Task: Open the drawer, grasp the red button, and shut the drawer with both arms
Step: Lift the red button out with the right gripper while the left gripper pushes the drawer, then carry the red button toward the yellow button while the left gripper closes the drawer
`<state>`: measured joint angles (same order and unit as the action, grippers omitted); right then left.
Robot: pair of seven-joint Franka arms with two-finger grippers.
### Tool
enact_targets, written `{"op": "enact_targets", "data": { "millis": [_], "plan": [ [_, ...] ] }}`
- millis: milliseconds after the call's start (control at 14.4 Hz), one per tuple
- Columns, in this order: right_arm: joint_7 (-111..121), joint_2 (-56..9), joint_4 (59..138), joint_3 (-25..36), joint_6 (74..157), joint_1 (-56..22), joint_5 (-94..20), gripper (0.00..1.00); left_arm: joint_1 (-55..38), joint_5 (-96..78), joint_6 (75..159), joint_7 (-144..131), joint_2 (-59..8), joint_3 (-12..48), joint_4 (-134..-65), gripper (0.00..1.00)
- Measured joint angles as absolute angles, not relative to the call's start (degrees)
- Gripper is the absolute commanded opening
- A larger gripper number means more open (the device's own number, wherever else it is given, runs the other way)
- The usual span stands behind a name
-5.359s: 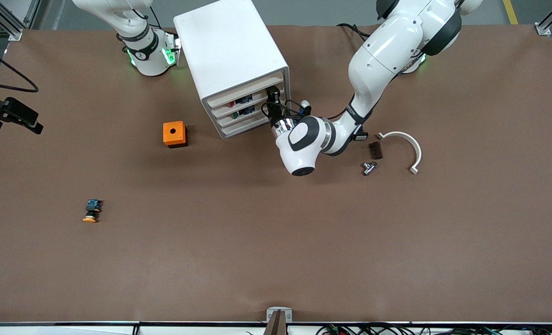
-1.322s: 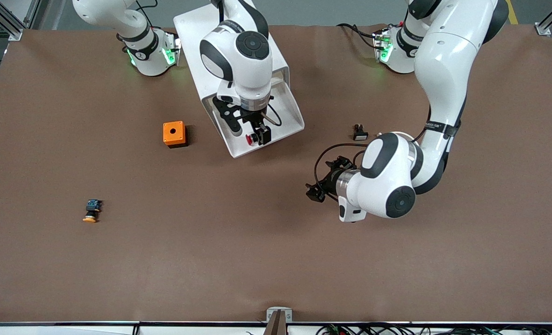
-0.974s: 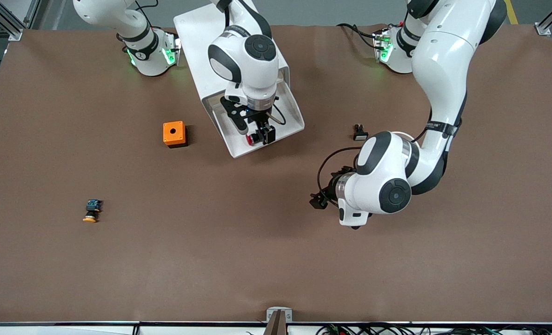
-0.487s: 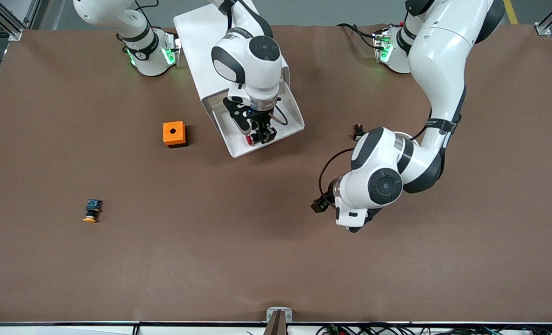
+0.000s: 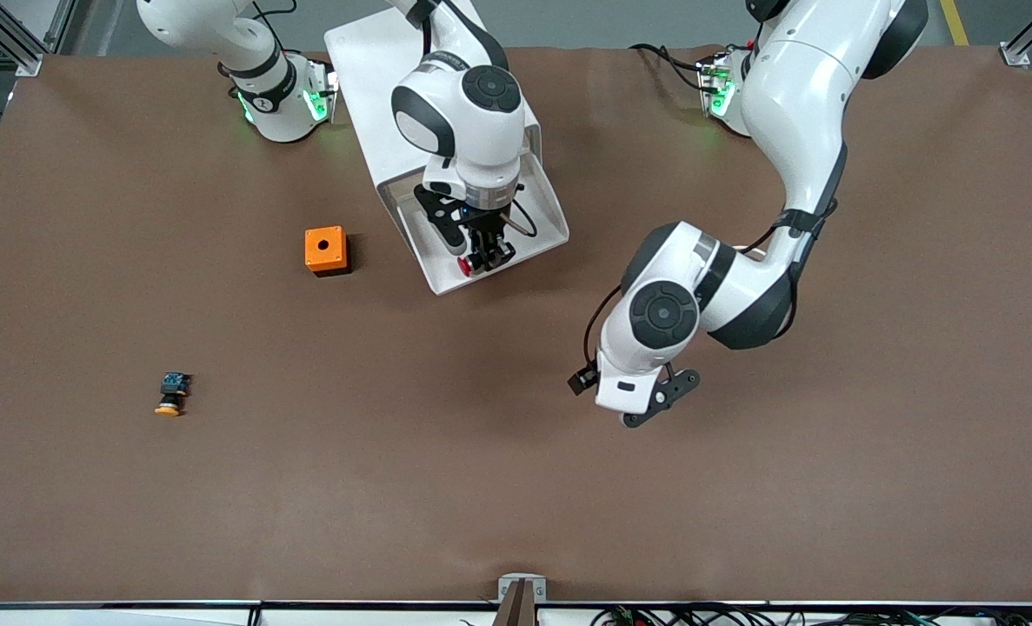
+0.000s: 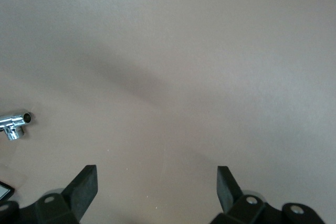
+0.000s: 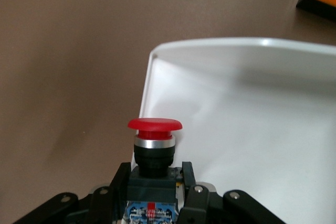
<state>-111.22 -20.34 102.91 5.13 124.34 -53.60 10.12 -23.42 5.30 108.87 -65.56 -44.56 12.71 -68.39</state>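
The drawer (image 5: 543, 214), second from the top of the white cabinet (image 5: 394, 96), stands pulled out toward the front camera. My right gripper (image 5: 482, 258) hangs over the open drawer's front part and is shut on the red-capped button (image 5: 466, 266). In the right wrist view the fingers (image 7: 121, 174) clamp the button's black body (image 7: 154, 156) just above the drawer's white floor (image 7: 252, 129); the right gripper (image 7: 153, 174) holds it cap outward. My left gripper (image 5: 653, 402) is over bare table nearer the front camera than the drawer, open and empty (image 6: 157, 174).
An orange cube box with a hole (image 5: 326, 250) sits beside the cabinet toward the right arm's end. A yellow-orange-capped button (image 5: 170, 396) lies nearer the front camera, toward that end. A small chrome fitting (image 6: 14, 123) lies on the table near my left gripper.
The drawer was shut at first and now stands open. My left hand has swung away from it and turned downward over the table. My right gripper keeps the red button over the drawer.
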Motion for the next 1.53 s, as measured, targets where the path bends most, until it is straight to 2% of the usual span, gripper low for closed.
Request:
{"op": "enact_targets", "data": {
  "millis": [278,626,1183,1531],
  "plan": [
    [-101.0,-17.0,101.0,5.6,120.1,-50.0,7.9,0.0,-25.7,5.5,108.9,-65.6,-43.4,13.0,-69.9,1.0],
    [-75.8,-12.0,100.8,6.0,116.3,-39.5,2.7,0.0,-27.8,5.5,108.8,-65.6,-42.9,13.3,-71.7,1.0],
    [-35.5,-12.2,101.5,6.2,114.8,-24.1,2.4,0.0,-32.8,5.5,108.8,-65.6,-40.6,13.5,-76.2,1.0],
    [-16.8,-15.2,103.3,6.3,121.0,-14.8,2.4,0.0,-35.7,5.5,113.5,-65.6,-38.7,14.2,-80.8,1.0]
  ]
}}
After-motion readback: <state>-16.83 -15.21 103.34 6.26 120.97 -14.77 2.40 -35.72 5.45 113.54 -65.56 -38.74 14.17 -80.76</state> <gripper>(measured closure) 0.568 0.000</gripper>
